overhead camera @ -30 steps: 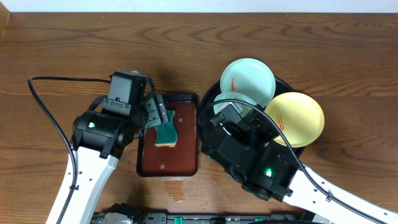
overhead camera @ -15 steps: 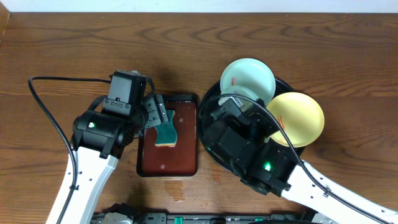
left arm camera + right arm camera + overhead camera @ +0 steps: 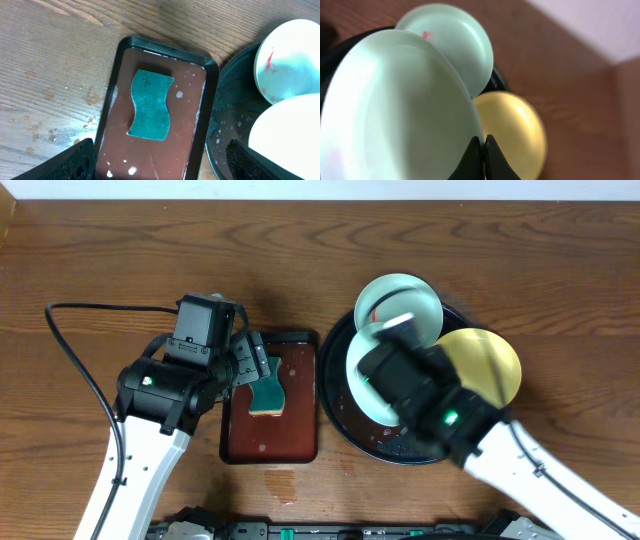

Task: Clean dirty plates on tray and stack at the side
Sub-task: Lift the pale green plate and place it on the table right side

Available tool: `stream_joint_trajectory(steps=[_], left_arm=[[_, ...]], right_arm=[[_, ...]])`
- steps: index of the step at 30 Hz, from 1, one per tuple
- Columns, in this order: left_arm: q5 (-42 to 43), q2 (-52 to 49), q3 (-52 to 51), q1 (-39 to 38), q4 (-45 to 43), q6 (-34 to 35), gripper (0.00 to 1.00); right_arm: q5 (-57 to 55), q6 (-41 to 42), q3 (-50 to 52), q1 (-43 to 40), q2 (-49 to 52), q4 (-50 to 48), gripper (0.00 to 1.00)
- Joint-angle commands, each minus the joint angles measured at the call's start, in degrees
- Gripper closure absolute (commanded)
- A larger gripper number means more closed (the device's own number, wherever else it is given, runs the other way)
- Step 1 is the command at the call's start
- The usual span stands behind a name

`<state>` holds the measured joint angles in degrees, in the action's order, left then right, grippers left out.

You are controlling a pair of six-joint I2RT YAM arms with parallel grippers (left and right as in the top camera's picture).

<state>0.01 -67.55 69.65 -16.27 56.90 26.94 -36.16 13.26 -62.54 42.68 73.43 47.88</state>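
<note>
My right gripper (image 3: 483, 149) is shut on the rim of a pale mint plate (image 3: 395, 110) and holds it lifted and tilted over the black tray (image 3: 340, 420). In the overhead view the held plate (image 3: 360, 365) is partly under the right gripper (image 3: 388, 372). A second mint plate (image 3: 400, 305) with a red smear and the yellow plate (image 3: 490, 365) lie on the tray. My left gripper (image 3: 160, 162) is open and empty above a green sponge (image 3: 150, 105).
The sponge lies in a wet rectangular red-brown tray (image 3: 295, 435) just left of the black tray. A black cable (image 3: 70, 350) loops over the wood table at the left. The smeared mint plate (image 3: 290, 60) also shows in the left wrist view.
My right gripper has lowered a little and turned, tipping the mint plate up. The left arm and the sponge have not moved.
</note>
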Motion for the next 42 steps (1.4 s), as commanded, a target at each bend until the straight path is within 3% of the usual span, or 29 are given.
stream_joint_trajectory(steps=[1, 9, 13, 18, 25, 30, 37, 39, 42], left_arm=[[-0.7, -0.1, 0.1, 0.2, 0.2, -0.3, 0.16], [-0.7, -0.1, 0.1, 0.2, 0.2, -0.3, 0.16], [-0.7, -0.1, 0.1, 0.2, 0.2, -0.3, 0.16], [-0.7, -0.1, 0.1, 0.2, 0.2, -0.3, 0.16], [-0.7, -0.1, 0.1, 0.2, 0.2, -0.3, 0.16], [-0.7, -0.1, 0.1, 0.2, 0.2, -0.3, 0.16], [-0.7, -0.1, 0.1, 0.2, 0.2, -0.3, 0.16], [-0.7, -0.1, 0.1, 0.2, 0.2, -0.3, 0.16], [-0.7, -0.1, 0.1, 0.2, 0.2, -0.3, 0.16]], right_arm=[[19.5, 5.3, -2.7, -10.6, -4.5, 0.3, 0.99], [48.6, 3.9, -3.9, -49.8, -8.7, 0.7, 0.99], [50.4, 4.5, -3.9, -67.8, -5.9, -0.5, 0.99], [50.4, 6.7, -3.9, -82.6, 0.2, -4.2, 0.99], [49.5, 7.9, -3.9, -90.8, 11.9, -7.5, 0.99], [46.7, 7.3, -3.9, -91.0, 21.1, -7.4, 0.99], [45.7, 2.8, -3.9, -90.9, 26.3, -8.8, 0.98], [45.6, 2.8, -3.9, -90.9, 26.3, -9.1, 0.87], [55.8, -0.5, -3.9, -90.4, 25.2, -10.4, 0.50]])
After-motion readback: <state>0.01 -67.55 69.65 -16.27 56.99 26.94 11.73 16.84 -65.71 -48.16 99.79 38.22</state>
